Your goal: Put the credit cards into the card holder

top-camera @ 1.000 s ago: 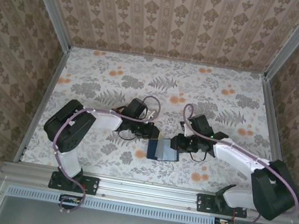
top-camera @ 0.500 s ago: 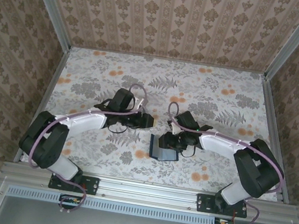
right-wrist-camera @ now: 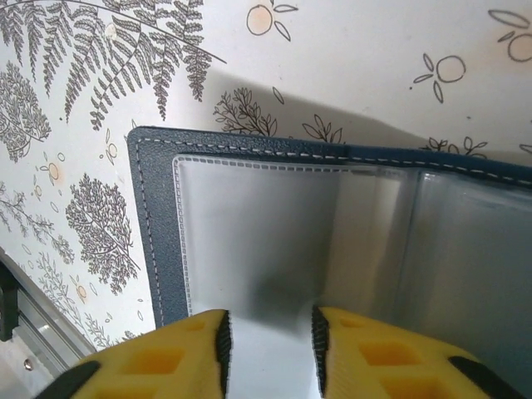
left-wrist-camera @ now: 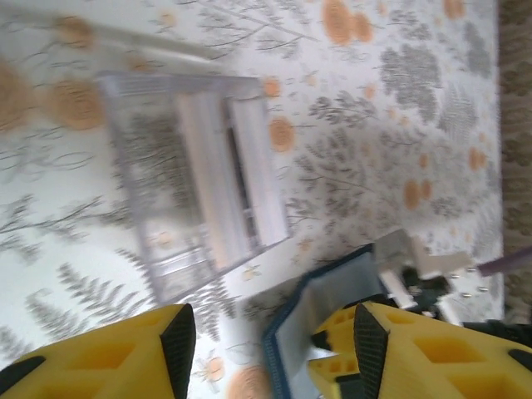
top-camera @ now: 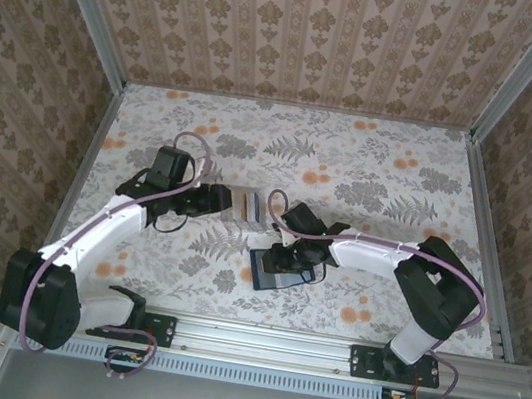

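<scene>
No writing, label, brand, number or sign can be read anywhere: the card holder (right-wrist-camera: 155,237) carries plain stitching, the clear rack (left-wrist-camera: 154,174) is too blurred to tell, and the table (top-camera: 373,166) bears a flower-and-fern print

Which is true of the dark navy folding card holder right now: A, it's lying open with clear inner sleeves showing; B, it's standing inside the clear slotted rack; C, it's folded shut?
A: the dark navy folding card holder lies spread open on the floral table, its clear plastic sleeves facing up.
</scene>
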`<state>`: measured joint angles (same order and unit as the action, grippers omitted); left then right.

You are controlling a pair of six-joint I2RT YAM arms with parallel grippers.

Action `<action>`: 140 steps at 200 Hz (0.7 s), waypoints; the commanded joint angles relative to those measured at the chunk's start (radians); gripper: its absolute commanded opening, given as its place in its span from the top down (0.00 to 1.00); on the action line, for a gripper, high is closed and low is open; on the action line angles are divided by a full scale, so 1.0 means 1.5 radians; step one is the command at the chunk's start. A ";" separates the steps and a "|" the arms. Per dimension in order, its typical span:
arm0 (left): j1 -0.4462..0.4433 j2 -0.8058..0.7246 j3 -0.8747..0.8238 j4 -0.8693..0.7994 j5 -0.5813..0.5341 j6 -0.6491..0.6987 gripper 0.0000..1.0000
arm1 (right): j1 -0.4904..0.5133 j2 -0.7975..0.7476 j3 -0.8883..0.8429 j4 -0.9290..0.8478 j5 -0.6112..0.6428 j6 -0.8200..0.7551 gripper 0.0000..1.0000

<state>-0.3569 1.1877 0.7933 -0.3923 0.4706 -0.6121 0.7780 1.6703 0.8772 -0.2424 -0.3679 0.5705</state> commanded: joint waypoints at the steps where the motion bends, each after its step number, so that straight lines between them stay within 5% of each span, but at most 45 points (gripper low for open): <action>1: 0.007 0.000 0.021 -0.090 -0.067 0.037 0.44 | 0.000 -0.051 0.024 -0.033 0.050 -0.029 0.57; 42: 0.011 0.013 0.007 -0.066 -0.121 0.027 0.42 | -0.001 -0.098 0.081 -0.068 0.173 -0.140 0.48; 140: 0.144 0.003 -0.035 -0.020 -0.073 -0.020 0.37 | 0.066 0.162 0.398 -0.121 0.391 -0.100 0.16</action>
<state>-0.1757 1.2160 0.7689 -0.4503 0.3180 -0.6136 0.8425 1.8542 1.3918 -0.3481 0.0650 0.4213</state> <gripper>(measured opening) 0.625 0.832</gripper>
